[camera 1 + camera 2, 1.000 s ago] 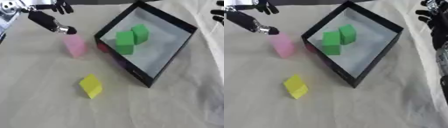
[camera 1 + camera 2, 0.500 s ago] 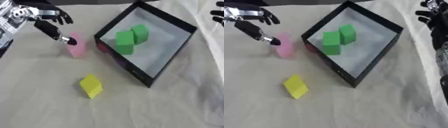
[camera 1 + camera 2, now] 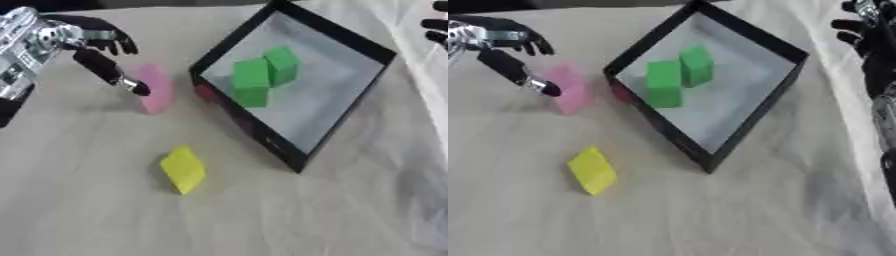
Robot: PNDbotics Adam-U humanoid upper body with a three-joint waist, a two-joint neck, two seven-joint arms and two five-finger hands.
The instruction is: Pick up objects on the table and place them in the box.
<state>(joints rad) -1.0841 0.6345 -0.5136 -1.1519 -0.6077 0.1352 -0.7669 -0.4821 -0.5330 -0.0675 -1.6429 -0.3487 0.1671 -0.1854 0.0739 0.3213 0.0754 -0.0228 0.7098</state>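
The pink block (image 3: 156, 94) stands upright at my left hand (image 3: 83, 44), one straightened finger not yet touching it, the others curled above; nothing is gripped. Beyond it, the black box (image 3: 350, 107) already holds two green blocks (image 3: 262, 75). Nearer me, the yellow block (image 3: 184, 169) waits. My right hand (image 3: 868, 35) idles far right, fingers unclear.

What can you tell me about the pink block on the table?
The pink block is a plain, matte, upright oblong, standing on the pale cloth just left of the black box. The left hand reaches in from the left; one extended finger's tip hovers in front of the block, just short of it. Neither hand touches it.
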